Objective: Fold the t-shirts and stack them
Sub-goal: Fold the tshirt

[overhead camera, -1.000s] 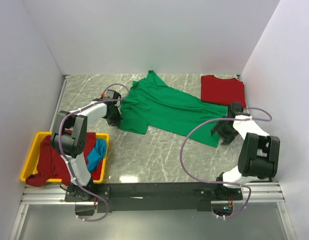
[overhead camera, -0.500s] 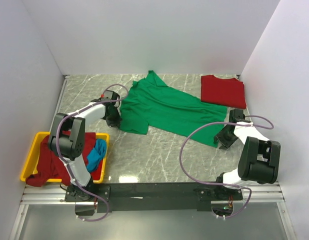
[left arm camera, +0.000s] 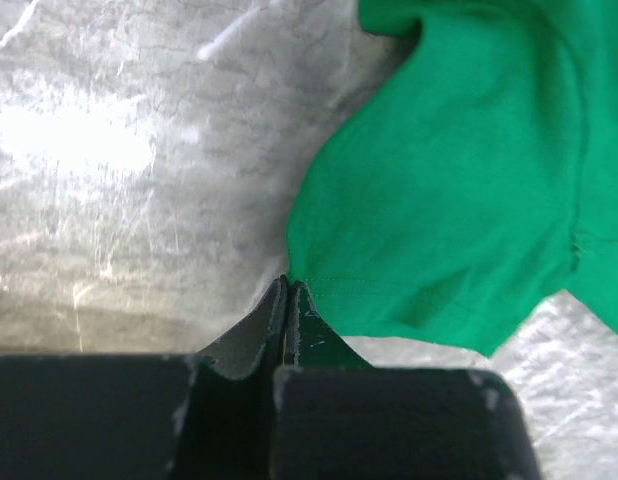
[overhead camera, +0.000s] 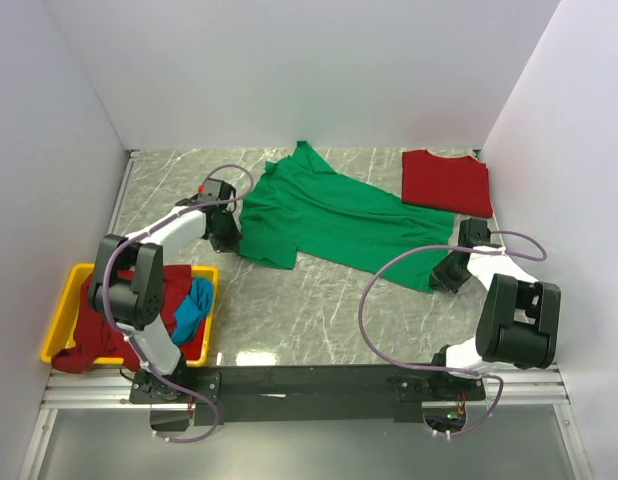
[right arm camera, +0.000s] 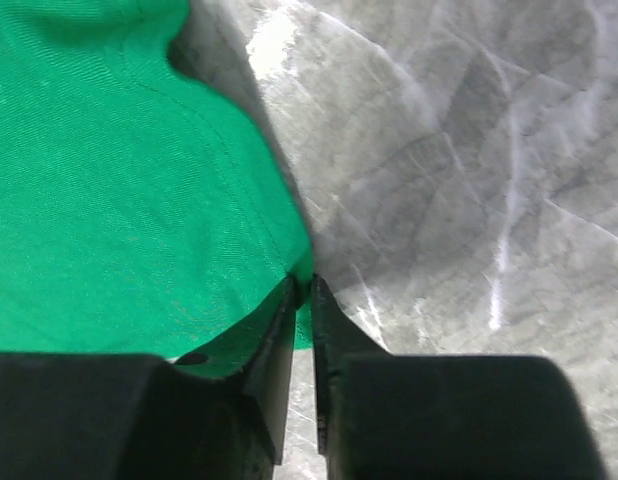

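Gripper L [left arm camera: 287, 286] pinches green t-shirt [overhead camera: 339, 215] sleeve; gripper R [right arm camera: 302, 287] hem corner.

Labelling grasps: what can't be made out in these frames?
- Left wrist: how much green t-shirt the shut left gripper pinches; its fingers cover it.
- Right wrist: whether the right gripper clamps that shirt yet.
- Top view: both grippers' fingertips, under their wrists.
- Top view: shirts in yellow bin, partly behind left arm.
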Available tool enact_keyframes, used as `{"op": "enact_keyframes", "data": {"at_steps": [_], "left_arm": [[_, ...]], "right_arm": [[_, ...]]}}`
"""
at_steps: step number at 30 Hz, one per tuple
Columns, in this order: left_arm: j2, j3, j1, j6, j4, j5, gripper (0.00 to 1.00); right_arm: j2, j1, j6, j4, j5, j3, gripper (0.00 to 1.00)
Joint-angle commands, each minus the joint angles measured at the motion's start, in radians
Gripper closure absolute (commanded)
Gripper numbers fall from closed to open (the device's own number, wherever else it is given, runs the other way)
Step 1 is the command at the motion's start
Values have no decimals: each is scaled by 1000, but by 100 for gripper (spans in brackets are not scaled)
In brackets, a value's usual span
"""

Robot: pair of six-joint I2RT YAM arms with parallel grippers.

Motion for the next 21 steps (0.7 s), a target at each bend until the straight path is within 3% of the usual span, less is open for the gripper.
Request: {"op": "enact_keyframes", "data": {"at_steps": [1,7,21], "left_arm": [[-71,-21,3,-21,4,22,99],[-117,-30,5,-30,-11,25,99],[-325,-88,8,-98,-106,33,99]], "right_arm": [[39,3,-3,35,-15,-37,83],[41,15,-31,24,-27,-37,99],[-110,43,-114,-239,-2,42,100]]}}
